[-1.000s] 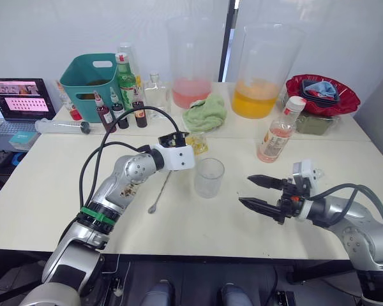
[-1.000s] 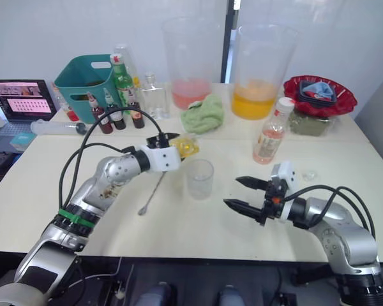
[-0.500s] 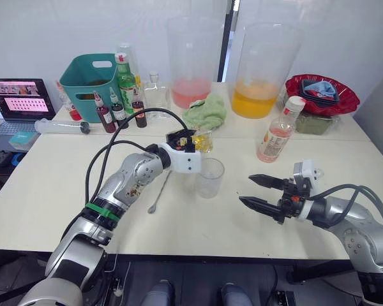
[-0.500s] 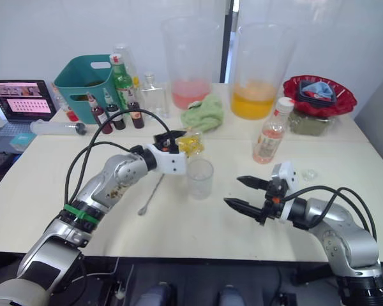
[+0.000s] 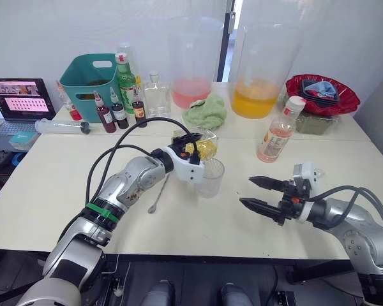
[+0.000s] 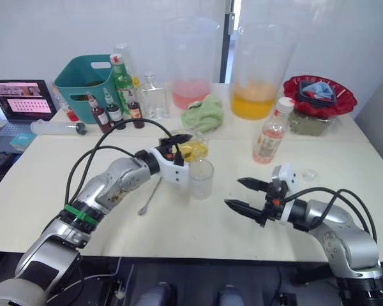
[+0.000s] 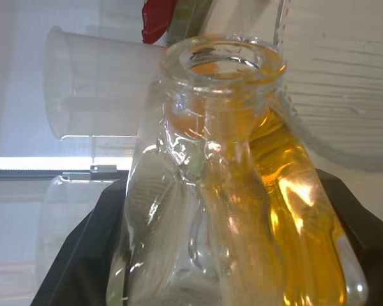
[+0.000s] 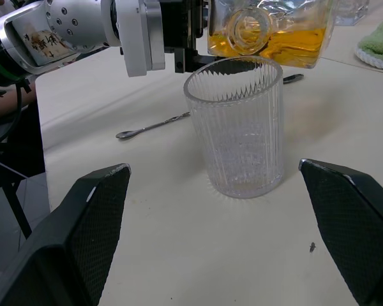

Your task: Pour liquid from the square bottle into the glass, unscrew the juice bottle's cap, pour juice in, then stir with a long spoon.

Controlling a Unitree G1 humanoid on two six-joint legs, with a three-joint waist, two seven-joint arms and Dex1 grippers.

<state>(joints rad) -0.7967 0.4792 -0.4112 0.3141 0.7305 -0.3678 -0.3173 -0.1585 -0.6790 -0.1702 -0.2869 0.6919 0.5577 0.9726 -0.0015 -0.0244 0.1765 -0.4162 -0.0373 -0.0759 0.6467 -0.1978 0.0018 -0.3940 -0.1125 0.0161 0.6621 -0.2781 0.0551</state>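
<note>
1. Left gripper (image 5: 193,153): clamped on the square bottle (image 5: 203,149), lifted off the table (image 5: 64,197) and tipped toward the right, open neck just above the far-left rim of the glass (image 5: 210,177).
2. In the left wrist view: black fingers (image 7: 83,255) pressed on both flat sides of the square bottle (image 7: 223,191), mouth unstoppered, yellow-orange liquid (image 7: 300,217) pooled along one side.
3. In the right wrist view: bottle mouth (image 8: 249,29) facing the camera just over the glass (image 8: 236,127); glass ribbed, upright, seemingly empty.
4. Right gripper (image 5: 262,193): spread wide, holding nothing, hovering low over the table to the right of the glass, fingertips aimed left at it and well apart from it.
5. Long spoon (image 5: 158,192): flat on the table left of the glass, partly under the left arm, bowl at the near end.
6. Juice bottle (image 5: 279,131): upright to the far right of the glass, white cap on, pale pink juice (image 5: 271,143) filling the lower part.
7. Farther back: a green cloth (image 5: 204,113), a large jug with pink liquid (image 5: 193,60), a large jug with orange liquid (image 5: 260,70), and a red bowl (image 5: 322,93) at the far right.
8. Far left: a teal basket (image 5: 89,76), a green bottle (image 5: 125,80), a clear flask (image 5: 156,93), small dark red bottles (image 5: 106,113), and a laptop (image 5: 16,105).
</note>
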